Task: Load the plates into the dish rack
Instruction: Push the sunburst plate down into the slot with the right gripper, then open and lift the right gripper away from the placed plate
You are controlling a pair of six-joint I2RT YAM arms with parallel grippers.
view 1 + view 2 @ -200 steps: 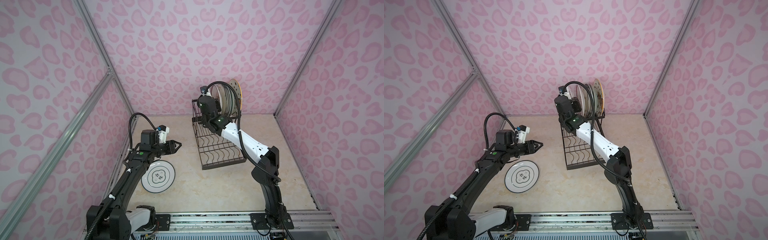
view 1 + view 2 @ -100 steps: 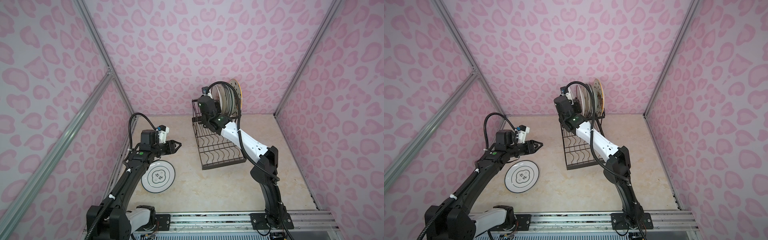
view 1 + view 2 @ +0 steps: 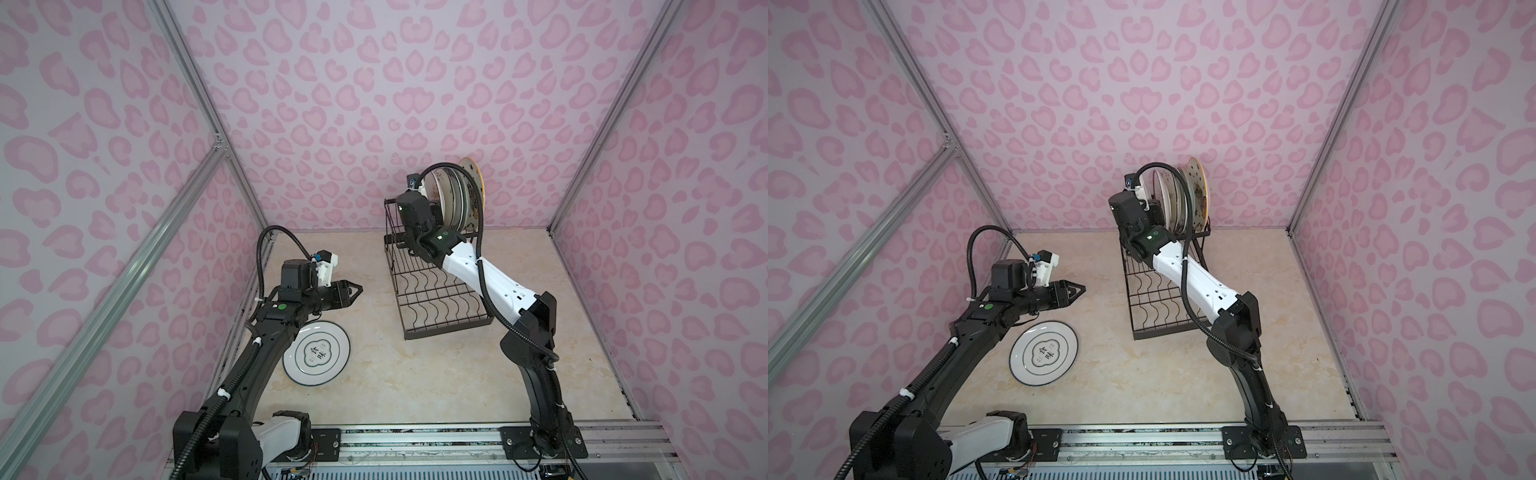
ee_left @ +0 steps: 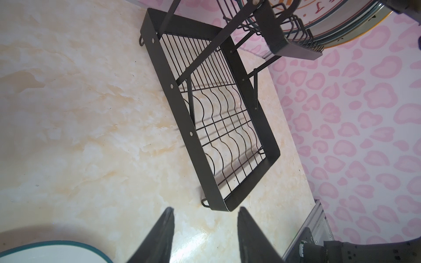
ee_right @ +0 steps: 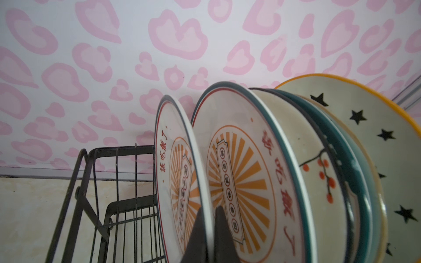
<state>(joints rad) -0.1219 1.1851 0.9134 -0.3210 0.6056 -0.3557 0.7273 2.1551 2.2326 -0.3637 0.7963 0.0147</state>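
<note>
Orange-sunburst plate (image 5: 175,159) upright in the raised basket of the dish rack (image 3: 449,329), upper centre in both top views, rim clenched in the right pincer (image 5: 208,210); further plates on edge behind it, out to the star-patterned plate (image 5: 369,118). Green-ringed emblem plate (image 3: 316,353) flat on the table (image 3: 415,374), lower left. Left pincer (image 4: 205,209) released, holding nothing, hovering over the table beside that plate

Glossy ceramic plates (image 5: 239,170), matt black metal dish rack (image 4: 181,110), smooth marble-look tabletop (image 4: 79,113).
</note>
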